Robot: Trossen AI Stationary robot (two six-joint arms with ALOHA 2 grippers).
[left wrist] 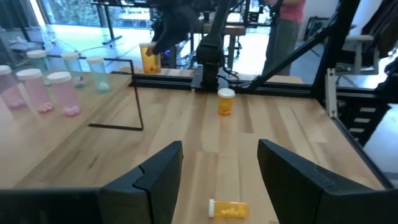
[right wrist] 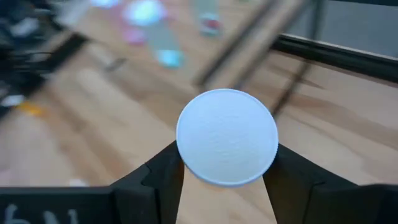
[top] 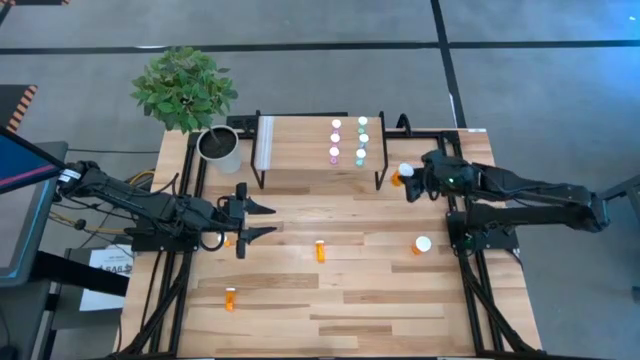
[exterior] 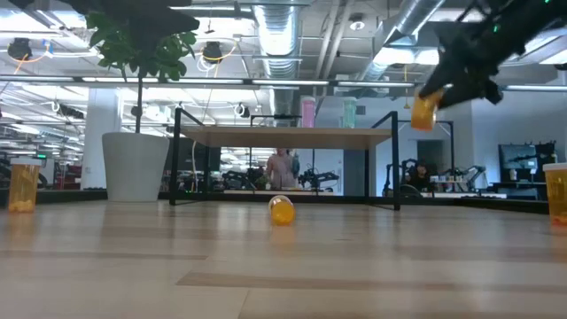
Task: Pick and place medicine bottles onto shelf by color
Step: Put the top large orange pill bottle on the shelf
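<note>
**Orange bottle pinched in my right fingers, beside the shelf**

Shelf (top: 300, 150): light plank top on thin black legs, pink and teal bottles (top: 349, 140) in two rows near its right end.

My right gripper (top: 411, 184) is clamped on an orange bottle (top: 399, 177), off the tabletop (top: 350, 300), just beside the shelf's right end. Fingers pinch below its white cap (right wrist: 227, 137).

It looks light, rigid plastic, smooth-sided, likely slippery; I'd grab the body under the cap.

Four more orange bottles remain loose on the tabletop.

My left gripper (top: 258, 221) waits over the tabletop's left, fingers apart, empty.
</note>
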